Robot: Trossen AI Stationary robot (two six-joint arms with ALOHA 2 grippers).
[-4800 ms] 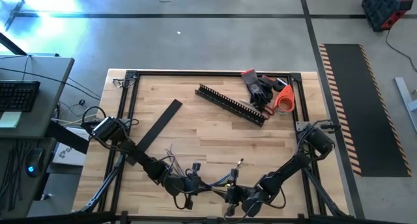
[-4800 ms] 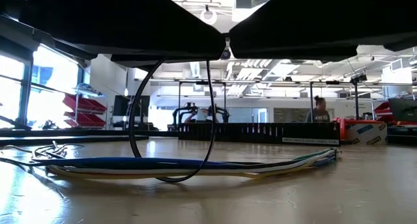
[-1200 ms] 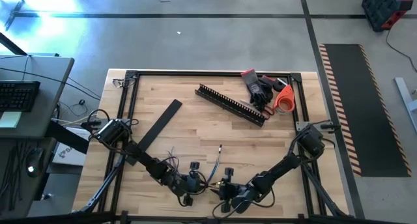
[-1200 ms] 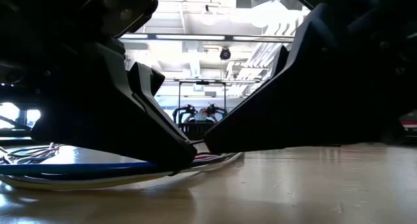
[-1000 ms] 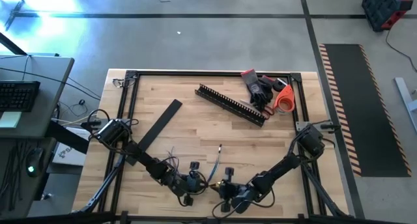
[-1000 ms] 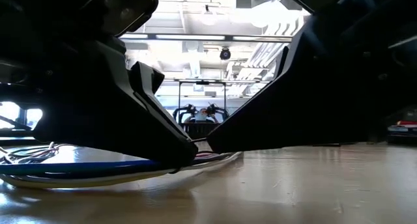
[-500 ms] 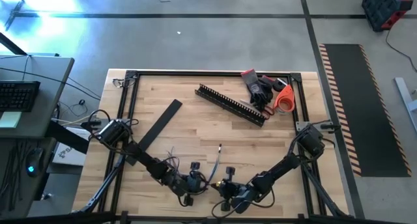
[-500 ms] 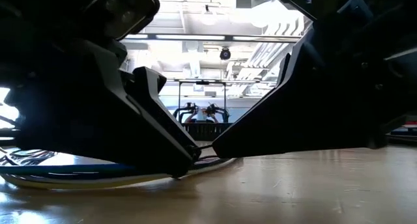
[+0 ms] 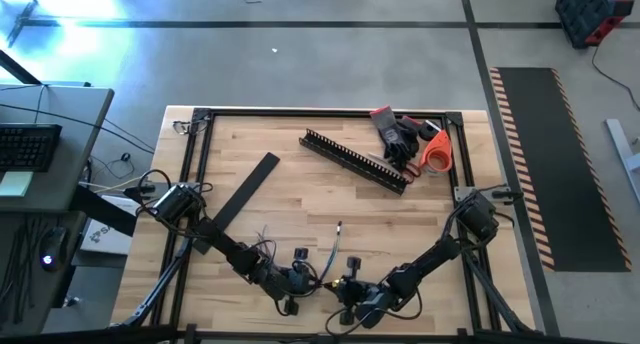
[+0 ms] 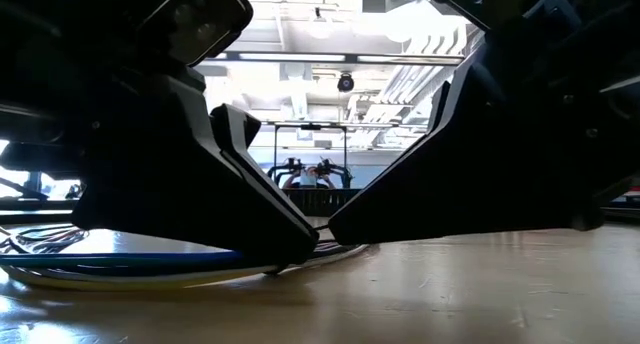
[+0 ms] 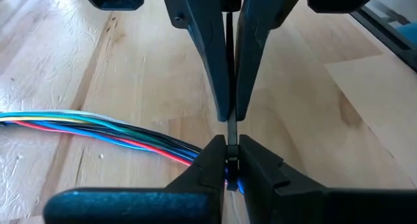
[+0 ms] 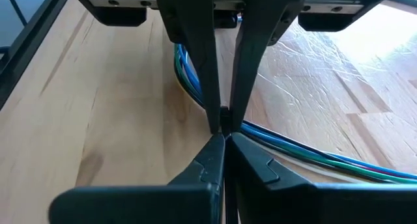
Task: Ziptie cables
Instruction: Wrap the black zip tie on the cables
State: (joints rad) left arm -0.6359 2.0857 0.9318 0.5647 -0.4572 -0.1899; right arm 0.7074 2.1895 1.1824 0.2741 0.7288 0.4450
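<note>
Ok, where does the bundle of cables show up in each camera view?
High: cables near front edge, between both tools.
Low: cables lying at left, running under the dark tools.
Left wrist: cables at left.
Right wrist: cables curving right.
Shared landmark: the meeting tool tips.

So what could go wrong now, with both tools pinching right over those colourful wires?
1. The left tool and right tool meet tip to tip on one thin dark strip, probably the ziptie. A tug from either could make it slip out.
2. Both tools sit low on the table, right at the cables. They might pinch or drag a wire.
3. The bundle's far end fans out loosely, so strands could escape the tie.
</note>
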